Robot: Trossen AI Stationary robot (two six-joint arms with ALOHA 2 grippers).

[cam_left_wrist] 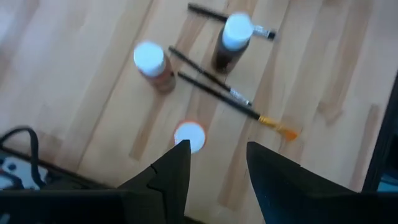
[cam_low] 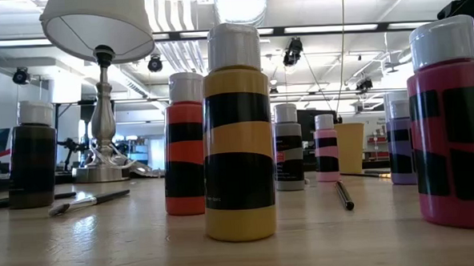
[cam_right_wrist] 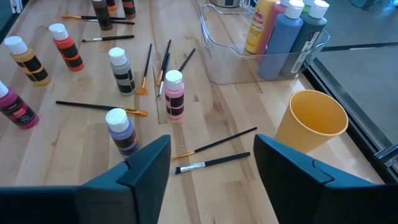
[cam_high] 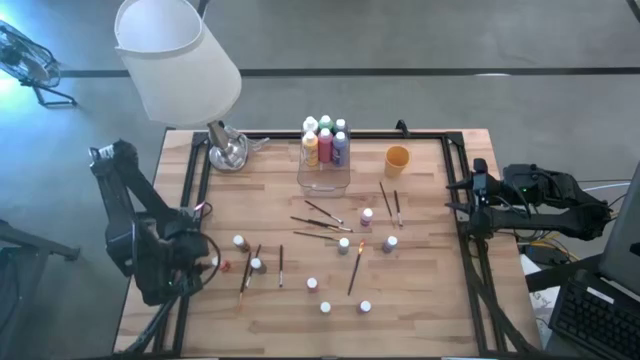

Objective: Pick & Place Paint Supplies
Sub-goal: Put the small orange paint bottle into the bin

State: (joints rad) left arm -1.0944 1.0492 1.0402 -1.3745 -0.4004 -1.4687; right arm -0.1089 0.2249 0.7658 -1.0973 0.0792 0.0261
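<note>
The small paint bottle under the open left gripper is judged light, rigid and slippery, best gripped at the body, while the right gripper is held open.

Desk: pale wood planks, smooth, satin sheen; dark metal frame at edges.
Paint bottles: plastic, semi-gloss, black-banded labels, white plastic caps.
Paintbrushes: thin dark handles, glossy; metal ferrules.
Box: clear plastic, glossy.
Cup: orange plastic, matt.
Lamp: polished metal base, white matt shade, prob. cloth.
Jaws: black matt plastic.
</note>
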